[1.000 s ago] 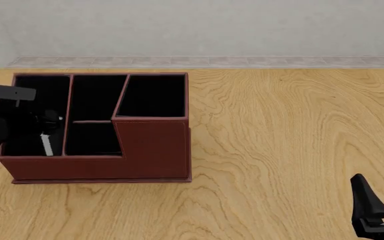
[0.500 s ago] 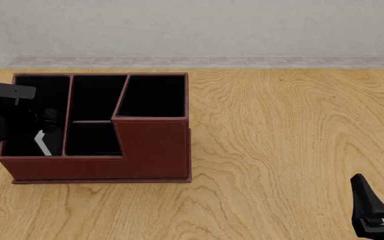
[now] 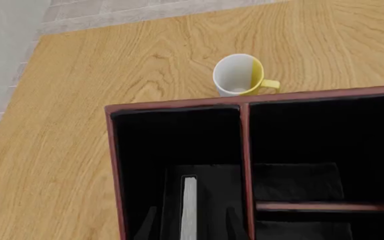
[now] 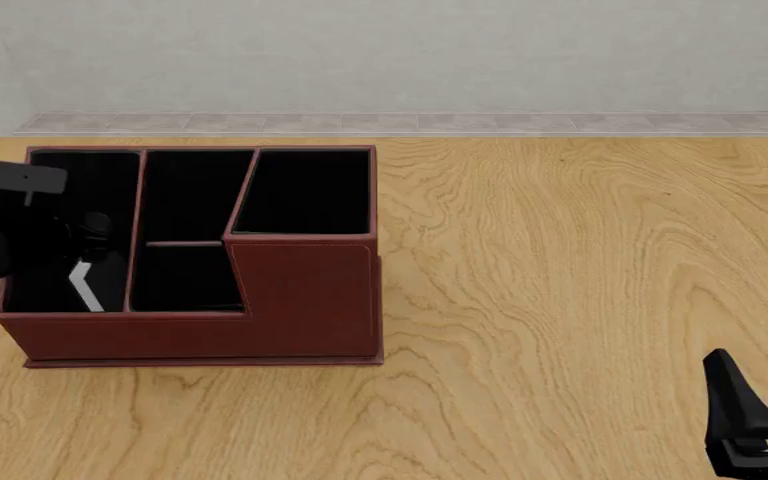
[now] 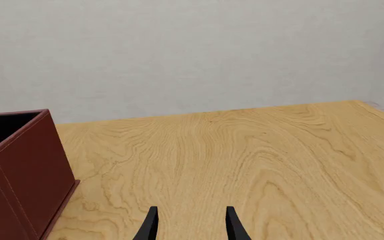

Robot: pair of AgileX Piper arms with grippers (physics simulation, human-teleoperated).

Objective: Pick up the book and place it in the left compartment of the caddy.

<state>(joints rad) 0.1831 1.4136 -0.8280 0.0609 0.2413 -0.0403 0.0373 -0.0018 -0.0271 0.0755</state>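
My left pincer point(image 3: 188, 222) hangs spread over the long narrow black-lined left bay point(image 4: 71, 180) of the reddish-brown leather-look caddy point(image 4: 307, 300). The small black book point(image 3: 189, 207) stands inside it, white edge up, between my fingers, seemingly untouched. My right pincer point(image 5: 190, 222) is spread over the wooden table point(image 4: 584, 260), near right.

One large reddish-brown leather-look rectangular caddy point(image 4: 307, 300) with a black lining stands on the single light wooden table point(image 4: 571, 280). It has four compartments: one long narrow full-depth left compartment point(image 4: 57, 205), two short middle bays point(image 4: 195, 200), and one tall square bay point(image 4: 307, 190). One small thick black book point(image 3: 189, 210) with a white page edge is in view. One white mug point(image 3: 240, 75) with a yellow handle and yellow inner side shows in the left wrist view. Two black robot grippers appear, the left gripper point(image 3: 189, 227) and the right gripper point(image 5: 190, 224), each with two fingers
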